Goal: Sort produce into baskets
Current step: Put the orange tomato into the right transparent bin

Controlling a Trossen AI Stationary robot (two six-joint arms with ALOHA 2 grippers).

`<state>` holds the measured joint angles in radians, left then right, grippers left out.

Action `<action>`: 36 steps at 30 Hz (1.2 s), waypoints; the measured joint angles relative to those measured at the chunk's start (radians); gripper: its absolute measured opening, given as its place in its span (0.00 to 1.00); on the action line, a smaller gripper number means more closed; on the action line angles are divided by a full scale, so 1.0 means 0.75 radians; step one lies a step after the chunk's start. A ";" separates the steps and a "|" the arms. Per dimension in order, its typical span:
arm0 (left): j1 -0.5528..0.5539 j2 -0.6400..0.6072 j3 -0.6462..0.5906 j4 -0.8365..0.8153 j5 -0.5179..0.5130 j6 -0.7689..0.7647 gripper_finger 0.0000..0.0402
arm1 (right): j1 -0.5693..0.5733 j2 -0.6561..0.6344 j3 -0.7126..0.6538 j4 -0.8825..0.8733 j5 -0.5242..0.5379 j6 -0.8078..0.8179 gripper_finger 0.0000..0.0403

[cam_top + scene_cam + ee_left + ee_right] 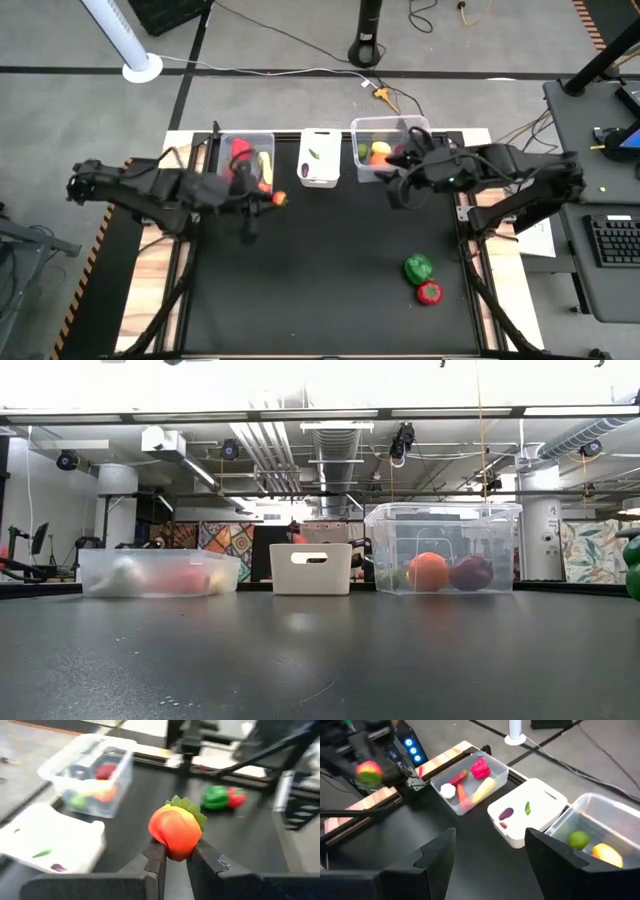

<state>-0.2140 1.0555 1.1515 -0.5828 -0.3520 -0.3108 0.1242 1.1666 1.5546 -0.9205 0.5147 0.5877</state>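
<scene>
Beyond my black table (320,270) I see a white fan base (141,68), a keyboard (610,240), and floor cables (290,72).

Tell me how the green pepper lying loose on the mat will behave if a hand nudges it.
The green pepper is rounded and lumpy, so it would probably wobble and roll a little rather than slide straight. It touches the red pepper, so a push from the far side likely shifts both. It looks like a small moulded toy, probably light and stiff.
</scene>
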 joint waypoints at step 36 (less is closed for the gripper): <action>0.867 1.170 0.477 0.669 0.837 0.366 0.10 | -0.001 0.003 -0.116 0.047 0.050 0.354 0.57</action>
<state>0.4362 1.9327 1.5095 -0.0814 0.2760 -0.0360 0.1238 1.1687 1.4677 -0.8852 0.5522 0.8536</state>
